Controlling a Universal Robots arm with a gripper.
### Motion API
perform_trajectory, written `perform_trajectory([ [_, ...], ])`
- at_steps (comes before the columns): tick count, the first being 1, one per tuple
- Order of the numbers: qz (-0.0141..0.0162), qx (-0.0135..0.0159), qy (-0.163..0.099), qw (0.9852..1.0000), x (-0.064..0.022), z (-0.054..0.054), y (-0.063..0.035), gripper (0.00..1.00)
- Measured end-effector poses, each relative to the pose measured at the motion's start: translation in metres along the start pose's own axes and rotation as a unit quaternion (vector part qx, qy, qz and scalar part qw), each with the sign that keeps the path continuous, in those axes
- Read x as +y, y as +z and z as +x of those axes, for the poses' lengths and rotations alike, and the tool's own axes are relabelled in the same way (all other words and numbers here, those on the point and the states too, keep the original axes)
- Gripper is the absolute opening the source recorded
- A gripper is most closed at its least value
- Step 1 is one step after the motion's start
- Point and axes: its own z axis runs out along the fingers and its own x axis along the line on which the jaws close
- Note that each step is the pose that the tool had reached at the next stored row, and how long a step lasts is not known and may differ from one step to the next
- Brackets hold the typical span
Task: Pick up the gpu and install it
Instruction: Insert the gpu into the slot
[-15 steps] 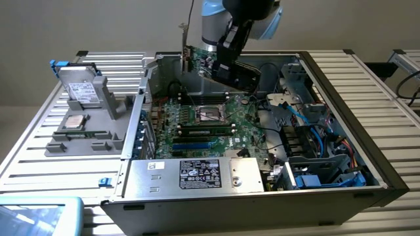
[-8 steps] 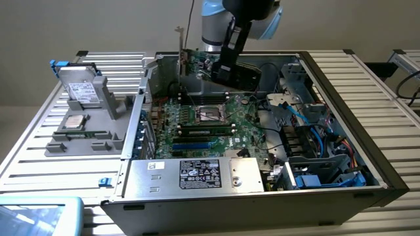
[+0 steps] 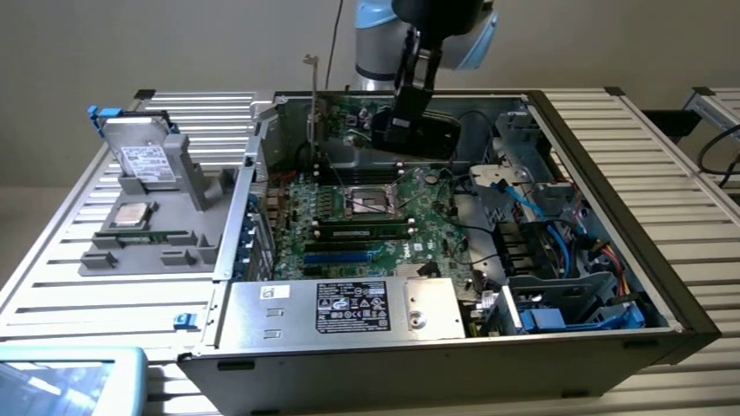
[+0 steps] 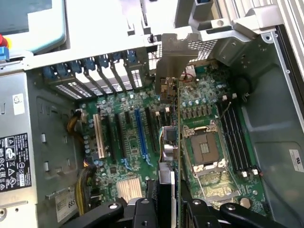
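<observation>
Black fingers (image 4: 142,211) clenched on the gpu (image 4: 170,147) (thin flat card, seen edge-on). It stands upright over the green motherboard (image 4: 109,171), between the long slots and the square CPU socket (image 4: 205,147). Its silver bracket (image 4: 173,57) reaches the case's perforated rear wall (image 4: 95,78).
</observation>
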Motion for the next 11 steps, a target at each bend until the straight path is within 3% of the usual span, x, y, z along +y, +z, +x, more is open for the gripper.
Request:
perform_trajectory([
  [6,0.0006,0.009,-0.054,0.9985,0.0,0.0,0.0001,0.29],
  [11,0.0012,0.0166,-0.099,0.995,0.0,0.0,0.0002,0.29],
])
